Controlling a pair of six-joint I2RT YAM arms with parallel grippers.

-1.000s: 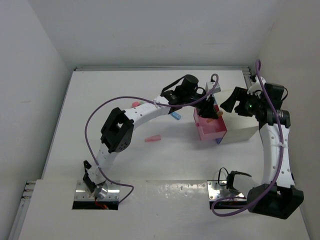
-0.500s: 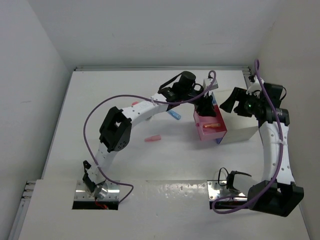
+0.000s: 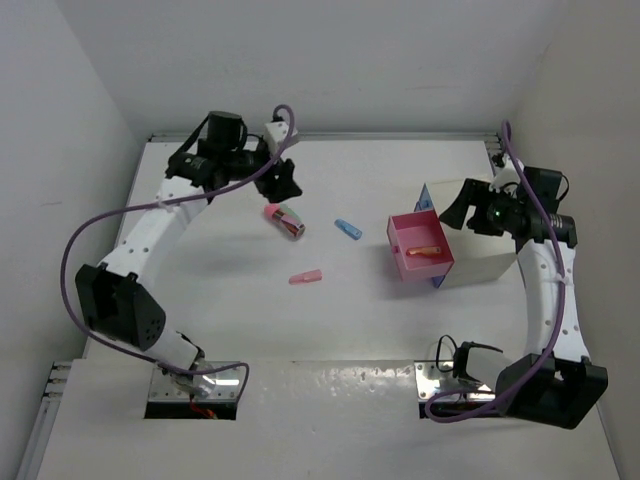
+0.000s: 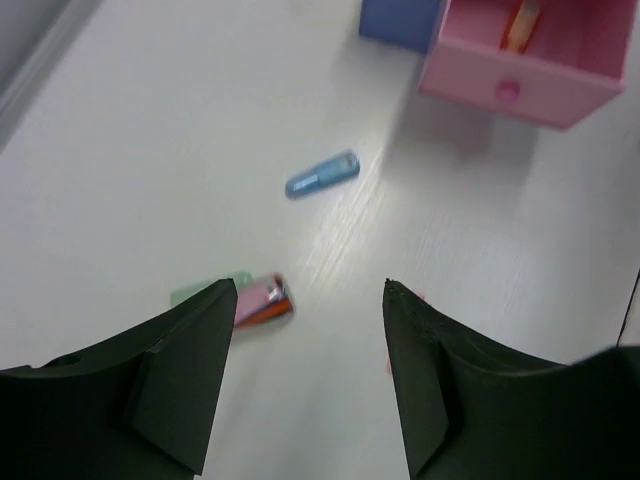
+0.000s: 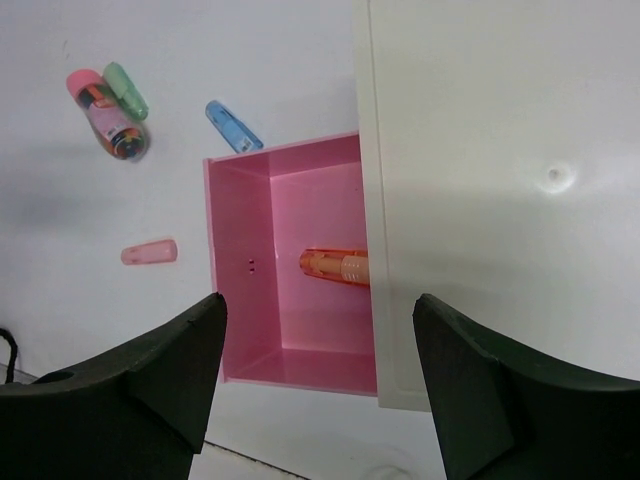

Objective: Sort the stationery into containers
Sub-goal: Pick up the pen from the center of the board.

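My left gripper [image 3: 287, 181] is open and empty, above the table at the back left. Just ahead of it lie a pink-red cylinder [image 4: 262, 300] touching a mint green piece [image 4: 203, 294]. A blue piece [image 4: 322, 175] lies further right and a pink piece [image 3: 306, 277] nearer the front. The pink drawer [image 3: 404, 262] stands pulled out of the white cabinet [image 3: 485, 262] with an orange piece [image 5: 335, 265] inside. A blue drawer [image 4: 398, 20] shows beside it. My right gripper [image 5: 318, 300] is open and empty above the cabinet's top, by the pink drawer's back right corner.
White walls close the table at the back and both sides. A metal rail [image 3: 492, 150] sits at the back right corner. Purple cables loop from both arms. The arm bases stand on metal plates [image 3: 190, 385] at the near edge.
My left arm has swung from over the pink drawer to the back left, above the cylinder. The orange piece now lies in the drawer. The right arm has barely moved.
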